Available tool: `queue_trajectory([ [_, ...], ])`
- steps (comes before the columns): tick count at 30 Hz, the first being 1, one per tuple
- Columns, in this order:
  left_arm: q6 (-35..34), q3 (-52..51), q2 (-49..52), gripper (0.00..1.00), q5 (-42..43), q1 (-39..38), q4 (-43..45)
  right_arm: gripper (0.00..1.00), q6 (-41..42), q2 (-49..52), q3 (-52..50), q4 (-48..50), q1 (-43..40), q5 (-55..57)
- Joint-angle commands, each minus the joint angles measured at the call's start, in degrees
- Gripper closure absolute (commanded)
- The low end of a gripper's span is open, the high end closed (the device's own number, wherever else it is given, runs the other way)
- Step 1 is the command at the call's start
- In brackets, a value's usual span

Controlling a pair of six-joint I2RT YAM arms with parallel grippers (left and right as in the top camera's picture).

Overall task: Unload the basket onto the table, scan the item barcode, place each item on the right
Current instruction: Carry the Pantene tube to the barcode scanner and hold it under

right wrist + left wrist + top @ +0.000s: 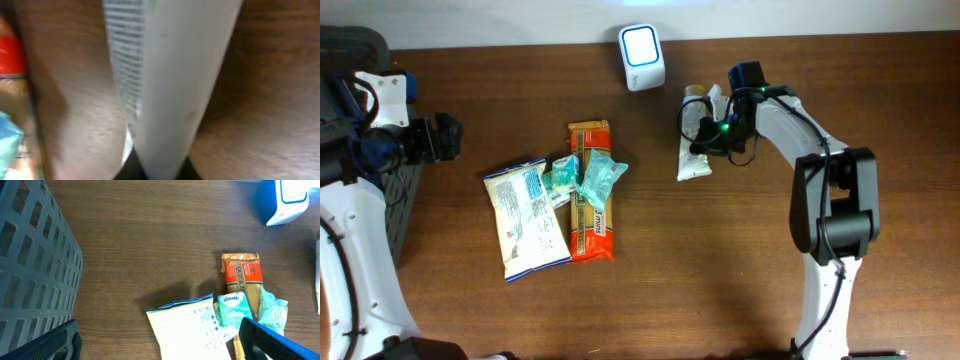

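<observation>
Though blurry, right tool seemingly on tube

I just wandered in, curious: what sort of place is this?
Probably a mock shop checkout on a wooden table: a white-and-blue barcode scanner, packaged groceries like a pasta packet and a white tube, and a grey basket.

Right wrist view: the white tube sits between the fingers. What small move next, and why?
Probably lift the tube a little off the table. The right gripper looks shut on its middle, but the tube seems to lie on the wood, short of the scanner.
</observation>
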Motion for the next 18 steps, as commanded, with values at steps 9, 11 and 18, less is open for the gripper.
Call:
queue_trajectory([
  [9, 0.5, 0.3, -0.1, 0.01, 0.6, 0.0, 0.1, 0.96, -13.0, -17.3, -2.2, -14.3, -0.4, -12.9],
  [11, 0.5, 0.3, -0.1, 0.01, 0.6, 0.0, 0.1, 0.96, -14.5, -24.6, -2.2, -17.9, 1.3, -13.8],
  [18, 0.5, 0.3, -0.1, 0.01, 0.6, 0.0, 0.1, 0.96, -18.8, -29.9, -2.2, -23.1, 8.2, -17.0],
])
